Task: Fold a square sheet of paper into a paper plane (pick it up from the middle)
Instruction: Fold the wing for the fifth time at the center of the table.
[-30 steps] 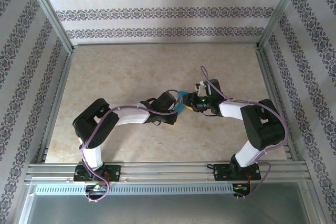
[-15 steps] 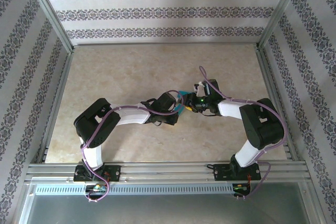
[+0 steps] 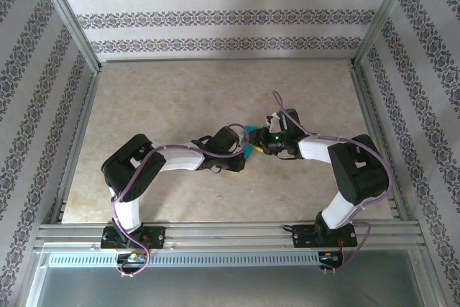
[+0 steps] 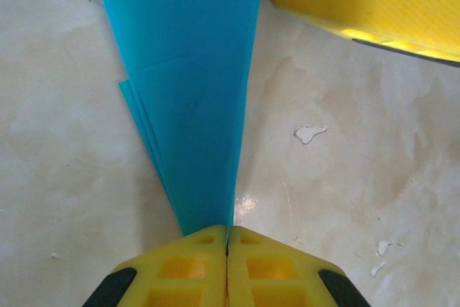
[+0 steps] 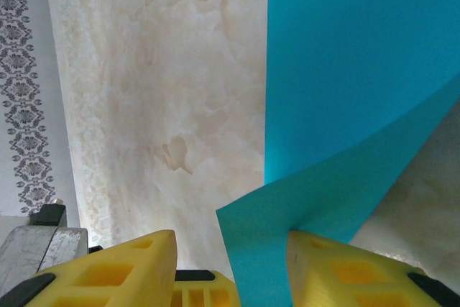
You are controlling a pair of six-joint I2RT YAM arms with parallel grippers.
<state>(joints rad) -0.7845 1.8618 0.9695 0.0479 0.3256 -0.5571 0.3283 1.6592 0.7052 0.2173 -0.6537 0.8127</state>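
Patterned wallpaper walls (image 3: 230, 12) and aluminium frame rails (image 3: 215, 235) box in a beige marble-look tabletop (image 3: 172, 91). Left arm (image 3: 172, 157) reaches in from the left and right arm (image 3: 356, 170) from the right. Their wrists meet near the table's middle.

Folded teal-blue paper (image 3: 251, 150) sits between the two wrists there, mostly hidden by them in the top view. In the left wrist view the paper (image 4: 187, 70) is a long wedge, wide at the far end and tapering to a narrow end at the fingers. Stacked layer edges show along its left side. In the right wrist view the paper (image 5: 345, 70) is a broad flat panel with a lower flap curling toward the camera.

Left gripper (image 4: 227, 239): yellow jaws pressed together, pinching the paper's narrow end. Right gripper (image 5: 231, 239): jaws apart with a clear gap. The flap's corner sits between them and lies against the right-hand finger (image 5: 338, 271), not clamped. One yellow finger (image 4: 374, 5) of the right gripper sits just beside the wide end of the paper in the left wrist view.

Small white fleck (image 4: 310, 133) on the table surface, near the paper's right edge.
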